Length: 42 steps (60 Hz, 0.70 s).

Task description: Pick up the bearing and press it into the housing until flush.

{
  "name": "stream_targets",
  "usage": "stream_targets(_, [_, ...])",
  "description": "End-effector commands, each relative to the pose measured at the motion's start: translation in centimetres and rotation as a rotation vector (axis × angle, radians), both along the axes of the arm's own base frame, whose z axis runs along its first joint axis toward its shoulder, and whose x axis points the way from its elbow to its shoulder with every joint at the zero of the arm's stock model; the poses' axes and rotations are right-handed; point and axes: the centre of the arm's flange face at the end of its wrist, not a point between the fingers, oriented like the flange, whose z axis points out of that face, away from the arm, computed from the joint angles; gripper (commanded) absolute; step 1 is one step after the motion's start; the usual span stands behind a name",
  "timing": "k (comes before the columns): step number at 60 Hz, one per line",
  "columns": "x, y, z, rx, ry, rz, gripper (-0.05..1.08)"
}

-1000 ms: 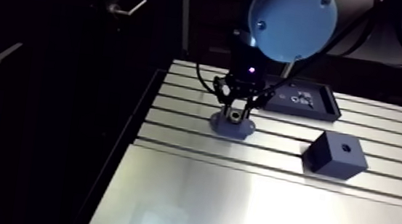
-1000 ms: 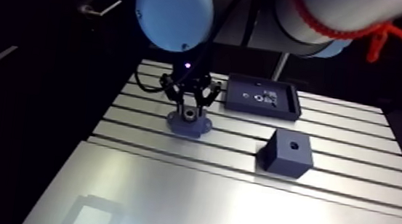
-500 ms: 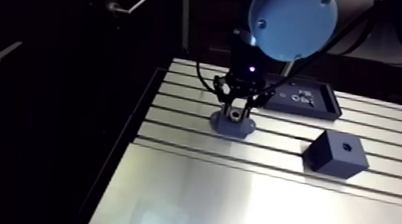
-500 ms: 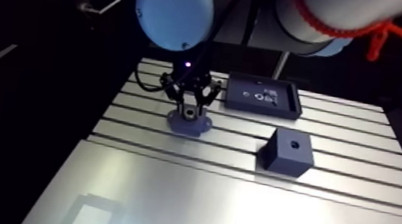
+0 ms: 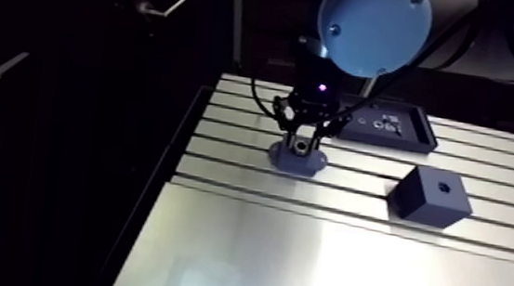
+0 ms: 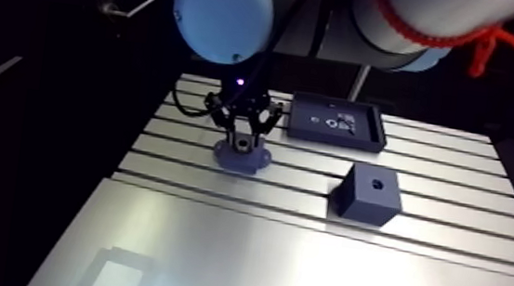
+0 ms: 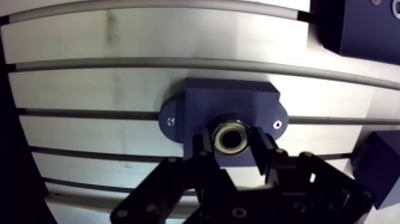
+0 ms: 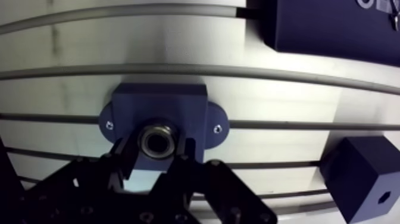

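Both jaws of the pincer (image 7: 232, 146) clench the bearing (image 7: 231, 137) over the housing (image 7: 229, 104) beneath them; any tilt during pressing could jam it short of flush.

Place: robotics lab.
Evidence: slotted aluminium worktop (image 5: 322, 256); robot arm (image 5: 373, 28) with light-blue joint cap; dark-blue parts tray (image 5: 382, 143).

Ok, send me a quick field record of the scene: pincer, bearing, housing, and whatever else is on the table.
pincer: shut on the bearing, directly over the housing
bearing: metal ring, gripped from both sides; whether it is flush, cannot tell
housing: blue flanged block, flat on the slotted table
cube: dark blue, hole in top, apart from the housing
tray: dark, shallow, small parts inside, apart from both
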Motion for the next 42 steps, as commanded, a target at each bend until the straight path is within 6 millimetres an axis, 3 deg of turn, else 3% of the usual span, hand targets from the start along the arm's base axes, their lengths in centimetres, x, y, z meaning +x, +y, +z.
stream_targets(1, [-0.01,0.08,-0.41,0.001,-0.007,0.0,0.6])
stream_targets(35, [0.11,0.09,-0.3,0.0,-0.006,0.0,0.6])
stream_targets(39, [0.12,0.11,-0.14,0.002,-0.003,-0.001,0.48])
stream_targets(40, [0.13,0.11,0.02,0.002,0.0,-0.002,0.31])
stream_targets(41, [0.13,0.11,0.02,0.002,0.0,-0.002,0.31])
stream_targets(42, [0.07,0.18,0.16,0.001,0.001,-0.002,0.19])
